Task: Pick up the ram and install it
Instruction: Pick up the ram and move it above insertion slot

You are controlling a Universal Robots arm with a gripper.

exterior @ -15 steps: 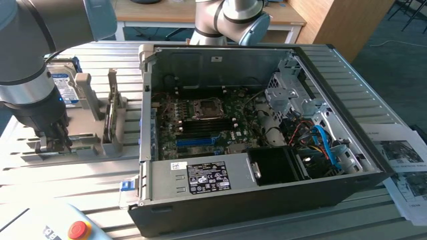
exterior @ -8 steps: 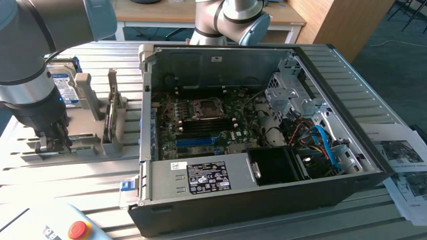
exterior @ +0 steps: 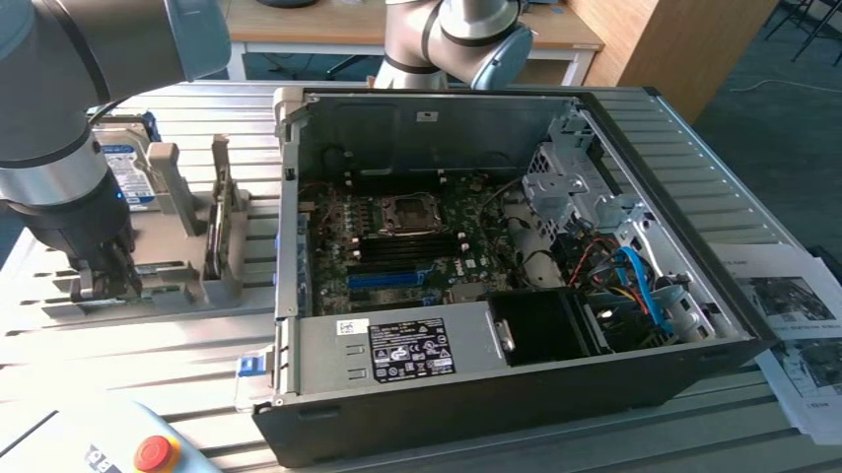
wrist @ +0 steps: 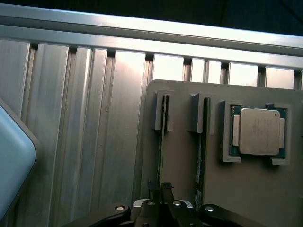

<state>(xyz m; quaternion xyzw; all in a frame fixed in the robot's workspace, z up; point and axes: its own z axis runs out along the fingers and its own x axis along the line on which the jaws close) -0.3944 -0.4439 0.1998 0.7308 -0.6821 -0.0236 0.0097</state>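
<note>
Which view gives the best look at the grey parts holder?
The wrist view: it looks straight down on the grey holder, ram on edge in a slot, processor chip in its pocket. In the exterior view the arm covers part of it, beside the computer case.

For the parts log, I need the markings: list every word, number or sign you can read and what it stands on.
No text here can be quoted.
Power supply label: print too small to read.
White sticker inside the computer case: blurred.
Hard drive label: blurred.
Printed sheets: too small to read.
Processor chip: faint marks, unreadable.
</note>
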